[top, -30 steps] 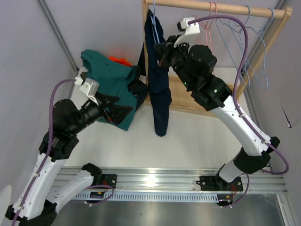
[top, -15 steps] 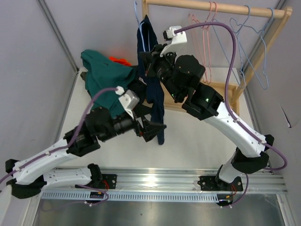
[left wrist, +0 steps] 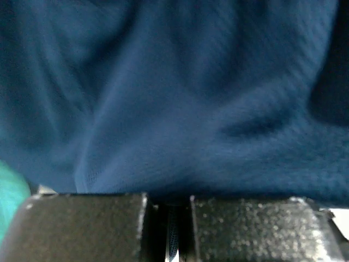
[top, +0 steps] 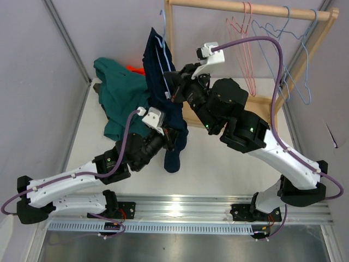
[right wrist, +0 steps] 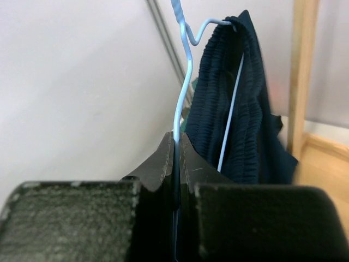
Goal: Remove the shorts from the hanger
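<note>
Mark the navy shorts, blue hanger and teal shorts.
navy shorts (top: 154,65), top view, upper fabric.
blue hanger (right wrist: 180,106), right wrist view, wire neck above the jaws.
teal shorts (top: 122,93), top view, middle of heap.

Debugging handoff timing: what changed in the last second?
Right gripper, shut on the blue hanger, pulled it and the navy shorts left, off the rod. Left gripper swung in from the teal shorts and closed on navy fabric. Teal shorts and empty hangers unchanged.

Bright, even overhead light, glare on the rail (top: 174,206); left wrist view dim, blurred (too close).
</note>
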